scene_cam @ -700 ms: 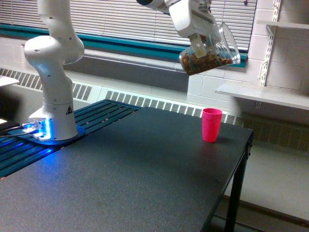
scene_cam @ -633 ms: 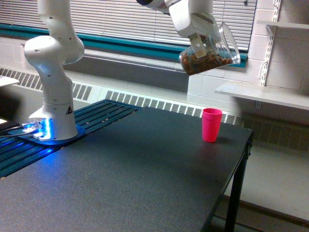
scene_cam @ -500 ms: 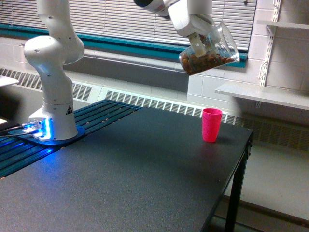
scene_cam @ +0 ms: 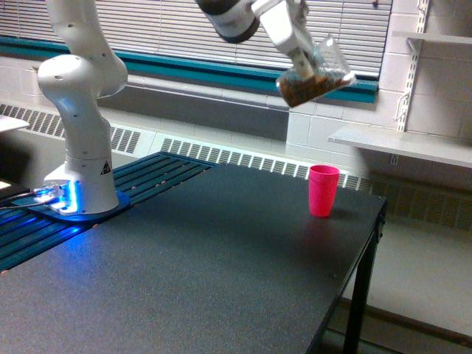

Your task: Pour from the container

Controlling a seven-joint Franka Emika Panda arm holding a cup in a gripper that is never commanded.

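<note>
The container tilted at the frame's top
Clamped in the tool, high above the pink cup

Clear glossy plastic container, opaque pink cup, matt speckled tabletop

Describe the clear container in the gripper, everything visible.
The container is a clear, see-through plastic cup with a wide mouth, wider at the rim than at the base. It is held high in the air by the gripper, tilted steeply with its mouth toward the exterior view's right. Brown, lumpy contents lie heaped in its lower part, near the base; what they are cannot be told. Nothing is seen leaving the mouth. It hangs above the pink cup and touches only the gripper.
</note>
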